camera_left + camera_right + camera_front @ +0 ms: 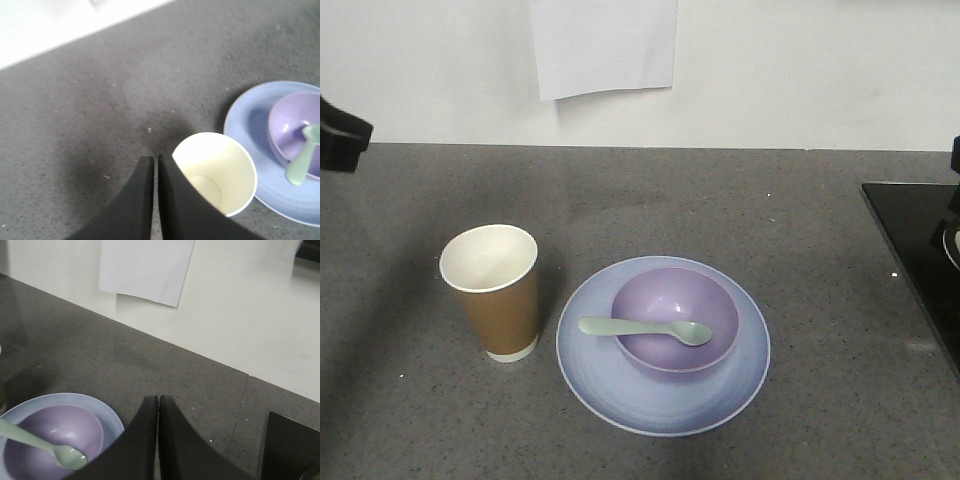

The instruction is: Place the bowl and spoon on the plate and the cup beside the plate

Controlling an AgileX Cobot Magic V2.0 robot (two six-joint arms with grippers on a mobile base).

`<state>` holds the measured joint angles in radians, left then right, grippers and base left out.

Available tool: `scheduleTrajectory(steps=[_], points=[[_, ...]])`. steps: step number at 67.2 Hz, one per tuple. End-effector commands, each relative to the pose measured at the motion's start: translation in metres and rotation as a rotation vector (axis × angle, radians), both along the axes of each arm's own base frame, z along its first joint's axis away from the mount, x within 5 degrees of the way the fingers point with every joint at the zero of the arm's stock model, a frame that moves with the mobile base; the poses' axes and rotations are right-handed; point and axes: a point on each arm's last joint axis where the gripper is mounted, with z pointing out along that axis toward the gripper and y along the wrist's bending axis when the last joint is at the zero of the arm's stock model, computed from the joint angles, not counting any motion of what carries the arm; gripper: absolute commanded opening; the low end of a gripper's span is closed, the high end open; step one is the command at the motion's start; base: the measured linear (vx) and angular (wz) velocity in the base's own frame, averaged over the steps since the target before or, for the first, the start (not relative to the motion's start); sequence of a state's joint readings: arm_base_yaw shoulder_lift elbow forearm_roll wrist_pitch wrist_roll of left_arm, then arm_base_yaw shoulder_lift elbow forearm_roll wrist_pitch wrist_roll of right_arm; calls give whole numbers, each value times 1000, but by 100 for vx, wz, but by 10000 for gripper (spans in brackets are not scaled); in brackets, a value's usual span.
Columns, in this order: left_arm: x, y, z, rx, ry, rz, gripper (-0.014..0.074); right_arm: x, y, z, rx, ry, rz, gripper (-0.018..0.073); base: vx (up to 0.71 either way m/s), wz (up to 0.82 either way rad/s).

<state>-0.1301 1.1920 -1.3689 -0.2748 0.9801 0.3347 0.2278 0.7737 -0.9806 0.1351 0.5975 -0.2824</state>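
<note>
The pale blue plate (720, 395) lies on the grey counter with the lavender bowl (675, 315) standing on it. A mint-green spoon (645, 328) rests in the bowl, handle over its left rim. The brown paper cup (492, 290) stands upright just left of the plate. My left gripper (155, 160) is shut and empty, above the counter beside the cup (216, 171), with plate (250, 120), bowl (290, 127) and spoon (302, 160) to its right. My right gripper (158, 400) is shut and empty, right of the plate (107, 412), bowl (50, 432) and spoon (60, 452).
A black cooktop (920, 245) occupies the counter's right edge, seen also as the cooktop (290, 445). A white wall with a paper sheet (605, 45) backs the counter. A dark arm part (342, 135) shows at the far left.
</note>
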Motion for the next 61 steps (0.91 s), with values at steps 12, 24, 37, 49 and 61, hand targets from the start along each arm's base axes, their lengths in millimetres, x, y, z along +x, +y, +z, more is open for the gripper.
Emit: scheduleTrajectory(steps=[12, 24, 37, 49, 61], points=[[-61, 14, -41, -67, -283, 103, -8, 23, -3, -70, 5, -93, -79, -6, 0, 0], [-84, 20, -74, -80, -330, 138, -8, 22, -3, -108, 11, -68, -82, -6, 0, 0], [-95, 21, -80, -78, -323, 131, -8, 18, -4, -130, -4, 16, -83, -6, 0, 0], [-95, 21, -80, -76, -318, 130, -8, 16, -4, -138, -15, 55, -82, -6, 0, 0], [-95, 21, -80, -76, -318, 130, -8, 16, -4, -138, -15, 55, -82, -6, 0, 0]])
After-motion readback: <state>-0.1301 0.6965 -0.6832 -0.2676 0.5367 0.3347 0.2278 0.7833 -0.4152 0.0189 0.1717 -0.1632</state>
